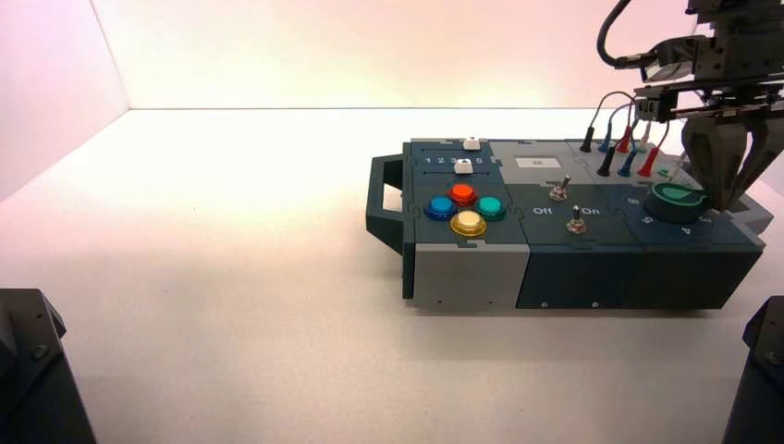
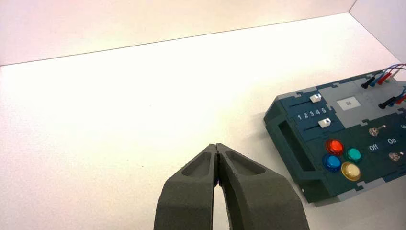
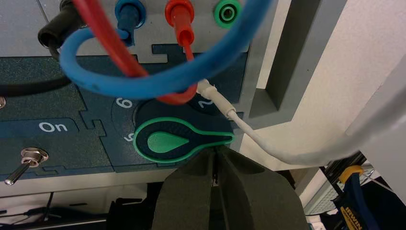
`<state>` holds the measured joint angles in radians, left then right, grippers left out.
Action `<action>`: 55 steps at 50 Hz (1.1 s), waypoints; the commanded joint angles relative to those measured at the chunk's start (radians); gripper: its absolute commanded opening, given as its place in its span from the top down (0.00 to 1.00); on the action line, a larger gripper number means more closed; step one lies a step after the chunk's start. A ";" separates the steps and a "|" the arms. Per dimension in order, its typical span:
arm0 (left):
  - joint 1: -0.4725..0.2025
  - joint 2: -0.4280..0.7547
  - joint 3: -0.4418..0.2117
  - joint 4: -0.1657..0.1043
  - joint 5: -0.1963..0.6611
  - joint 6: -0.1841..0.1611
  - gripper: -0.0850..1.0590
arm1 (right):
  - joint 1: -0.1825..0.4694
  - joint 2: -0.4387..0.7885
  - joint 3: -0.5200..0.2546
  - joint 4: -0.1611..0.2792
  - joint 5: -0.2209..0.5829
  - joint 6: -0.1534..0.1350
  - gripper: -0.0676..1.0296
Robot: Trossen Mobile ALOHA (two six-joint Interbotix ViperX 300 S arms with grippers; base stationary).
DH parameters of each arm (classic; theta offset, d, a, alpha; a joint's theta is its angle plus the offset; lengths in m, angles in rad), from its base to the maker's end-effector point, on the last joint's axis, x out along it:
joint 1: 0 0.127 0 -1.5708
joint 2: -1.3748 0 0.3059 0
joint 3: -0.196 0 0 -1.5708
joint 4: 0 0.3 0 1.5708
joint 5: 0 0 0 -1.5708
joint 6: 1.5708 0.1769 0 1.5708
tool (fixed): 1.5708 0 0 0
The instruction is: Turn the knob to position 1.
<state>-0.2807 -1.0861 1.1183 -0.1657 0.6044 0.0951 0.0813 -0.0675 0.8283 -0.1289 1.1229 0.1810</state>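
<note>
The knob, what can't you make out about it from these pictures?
- Position 1 mark: in the right wrist view the red wire, blue wire and white cable cross the numerals around the knob; no 1 shows.
- Contact: the right gripper hides whether it touches the pointer arm.
- High view: numerals too small.
- Left wrist view: knob cut off by the edge; the left gripper waits off the box.

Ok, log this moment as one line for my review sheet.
right gripper: shut, beside knob pointer | left gripper: shut, idle, away from box | turn: unconfirmed
</note>
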 commanded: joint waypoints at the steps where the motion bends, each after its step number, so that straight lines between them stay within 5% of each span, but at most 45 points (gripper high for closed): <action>1: 0.003 0.003 -0.023 0.002 -0.008 0.002 0.95 | -0.006 -0.009 -0.025 -0.005 0.002 0.011 0.96; 55: 0.003 0.000 -0.023 0.002 -0.008 0.002 0.95 | -0.006 0.026 -0.084 -0.006 0.002 0.009 0.96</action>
<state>-0.2807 -1.0891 1.1183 -0.1657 0.6044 0.0936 0.0813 -0.0322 0.7670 -0.1319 1.1229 0.1810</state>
